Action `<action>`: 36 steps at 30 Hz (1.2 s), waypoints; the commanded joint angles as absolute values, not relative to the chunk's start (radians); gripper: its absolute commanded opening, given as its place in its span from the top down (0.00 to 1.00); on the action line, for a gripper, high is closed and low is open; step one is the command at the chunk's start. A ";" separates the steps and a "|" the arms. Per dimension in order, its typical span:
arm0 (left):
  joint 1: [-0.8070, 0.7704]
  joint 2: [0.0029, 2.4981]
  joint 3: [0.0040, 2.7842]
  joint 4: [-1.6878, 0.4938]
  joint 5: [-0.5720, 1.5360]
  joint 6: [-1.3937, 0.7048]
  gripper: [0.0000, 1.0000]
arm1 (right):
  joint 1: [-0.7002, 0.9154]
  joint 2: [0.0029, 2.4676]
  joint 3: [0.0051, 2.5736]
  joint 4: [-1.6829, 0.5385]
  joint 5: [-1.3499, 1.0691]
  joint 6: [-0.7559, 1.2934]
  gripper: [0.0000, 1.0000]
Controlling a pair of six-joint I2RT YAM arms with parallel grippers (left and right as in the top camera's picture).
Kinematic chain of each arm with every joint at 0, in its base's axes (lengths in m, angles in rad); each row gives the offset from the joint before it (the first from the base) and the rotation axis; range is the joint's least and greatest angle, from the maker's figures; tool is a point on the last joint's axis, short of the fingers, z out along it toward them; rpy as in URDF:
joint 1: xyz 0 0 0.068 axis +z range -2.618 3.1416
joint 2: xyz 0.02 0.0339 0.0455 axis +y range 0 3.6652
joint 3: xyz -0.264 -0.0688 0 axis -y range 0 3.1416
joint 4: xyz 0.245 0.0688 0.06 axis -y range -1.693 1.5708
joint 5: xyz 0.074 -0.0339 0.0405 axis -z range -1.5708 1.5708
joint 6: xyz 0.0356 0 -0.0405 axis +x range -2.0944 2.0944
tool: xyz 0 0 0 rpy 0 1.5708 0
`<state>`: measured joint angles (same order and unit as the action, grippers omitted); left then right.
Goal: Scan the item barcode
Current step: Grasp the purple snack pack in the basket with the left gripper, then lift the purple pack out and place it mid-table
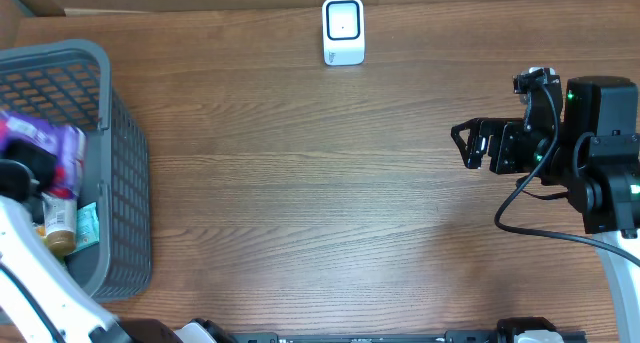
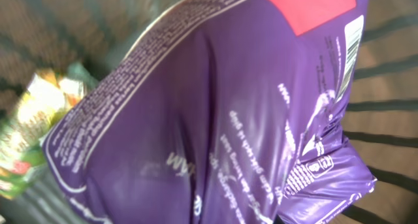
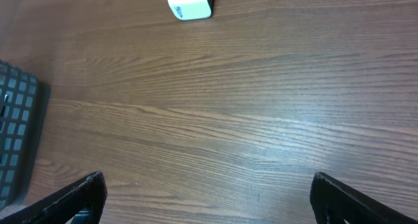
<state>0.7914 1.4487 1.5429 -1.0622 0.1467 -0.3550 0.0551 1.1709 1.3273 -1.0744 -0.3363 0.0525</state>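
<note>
left gripper (image 1: 28, 163) is clenching on the purple packet (image 2: 215, 119) above the grey basket (image 1: 125, 183); right gripper (image 1: 463, 145) is hanging with jaws released, well apart from the white scanner (image 1: 343, 30).

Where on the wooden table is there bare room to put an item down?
The wooden tabletop is bare between the grey plastic mesh basket and the open right tool, up to the small white scanner box at the far edge. The basket is crowded: purple foil pouch held above it, teal packet.

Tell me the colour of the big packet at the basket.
Purple packet, red corner; clearest in left wrist view.
</note>
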 commanded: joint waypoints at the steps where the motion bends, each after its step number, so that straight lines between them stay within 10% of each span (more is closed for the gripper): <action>1: 0.775 1.396 1.739 -1.135 0.336 -0.196 0.96 | 0.062 1.169 1.349 -1.068 -0.343 0.056 0.00; 14: 0.271 1.401 1.761 -1.346 0.612 0.041 0.96 | 0.062 1.169 1.349 -1.056 -0.342 0.056 0.00; 33: -0.408 1.980 1.552 -0.960 0.467 -0.231 0.96 | 0.062 1.169 1.349 -1.050 -0.342 0.056 0.00; 36: -0.444 2.047 1.552 -0.956 0.460 -0.281 0.75 | 0.062 1.169 1.349 -1.049 -0.342 0.056 0.00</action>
